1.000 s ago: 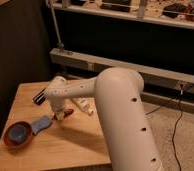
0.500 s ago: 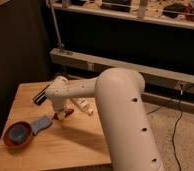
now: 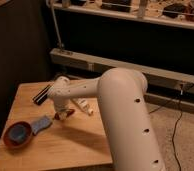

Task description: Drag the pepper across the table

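Observation:
The pepper [image 3: 65, 114] is a small, slim, dark red piece lying on the light wooden table [image 3: 70, 145], left of centre. My gripper [image 3: 62, 111] reaches down from the white arm's wrist and sits right over the pepper, hiding part of it. I cannot tell whether it touches or holds the pepper.
A white bottle-like object [image 3: 83, 106] lies just right of the gripper. A blue cloth piece [image 3: 40, 123] lies to the left, beside a red-brown bowl [image 3: 17, 134] near the table's front left. A dark flat object [image 3: 41, 94] lies at the back left. My large white arm [image 3: 125, 115] covers the table's right side.

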`<control>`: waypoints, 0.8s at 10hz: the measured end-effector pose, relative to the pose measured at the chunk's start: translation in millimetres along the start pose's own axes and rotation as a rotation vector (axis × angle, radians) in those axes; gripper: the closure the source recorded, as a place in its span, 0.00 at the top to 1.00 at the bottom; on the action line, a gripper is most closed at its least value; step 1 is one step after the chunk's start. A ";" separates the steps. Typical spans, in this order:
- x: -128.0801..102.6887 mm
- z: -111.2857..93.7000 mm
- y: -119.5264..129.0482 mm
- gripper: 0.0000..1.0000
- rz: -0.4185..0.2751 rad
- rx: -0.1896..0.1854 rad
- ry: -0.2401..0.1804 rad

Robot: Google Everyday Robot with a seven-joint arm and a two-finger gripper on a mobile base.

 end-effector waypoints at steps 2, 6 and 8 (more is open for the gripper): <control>1.0 1.9 1.9 0.49 -0.001 -0.004 0.003; 10.9 3.2 5.8 0.49 0.008 -0.018 0.013; 22.1 3.1 10.2 0.49 0.019 -0.025 0.023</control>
